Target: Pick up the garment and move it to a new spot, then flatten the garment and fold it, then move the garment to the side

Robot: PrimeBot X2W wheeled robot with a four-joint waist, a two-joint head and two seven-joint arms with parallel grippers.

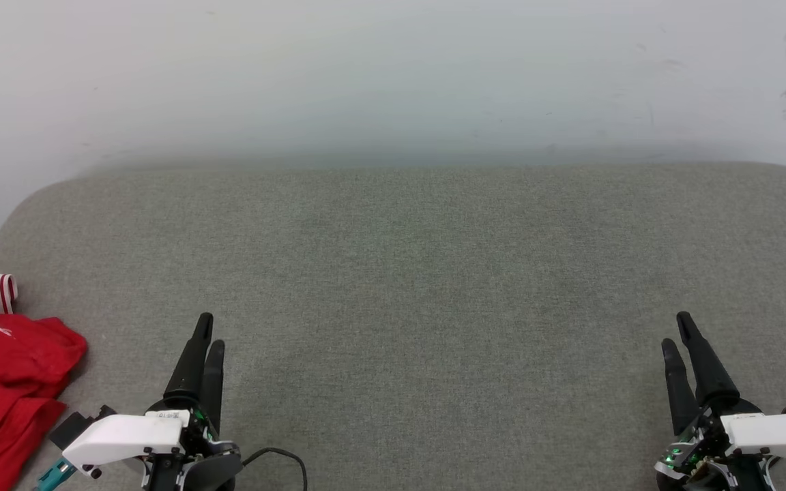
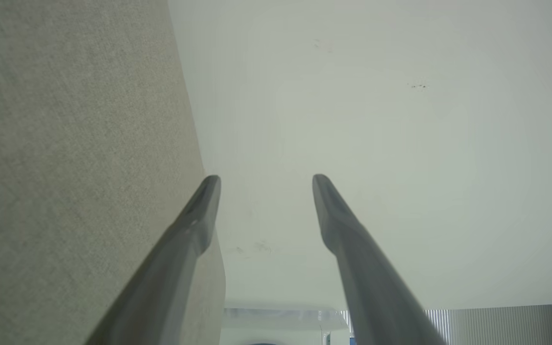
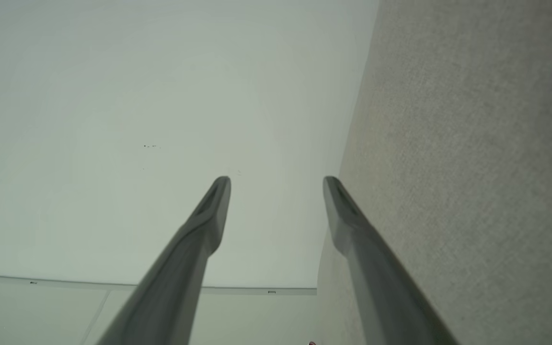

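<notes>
Two grippers are well above the grey bench [image 1: 393, 273], the left gripper [image 1: 211, 332] and the right gripper [image 1: 675, 329], each with its fingers spread and nothing between them. The garment [image 1: 4, 382] lies crumpled at the bench's far left edge, just beside the left gripper's wrist and well apart from the right one, and part of it is cut off by the frame.

The likeliest fault is a poor first pinch. The red cloth is bunched in several layers, so the left fingers could catch only a top fold or the striped white trim [image 1: 1, 290], and the rest would trail or slide off the edge as it is lifted. The sideways reach is awkward too, and the black cable [image 1: 284, 453] near that wrist might snag. The right gripper probably cannot help until the jersey is nearer the middle.

The head view gives the garment's place and each arm's relation to it, but there each pair of fingers overlaps, so the gap is hard to judge. The left wrist view sets its fingers [image 2: 194, 225] plainly apart against the pale wall [image 2: 400, 143], and the right wrist view does the same for its fingers [image 3: 352, 225].
</notes>
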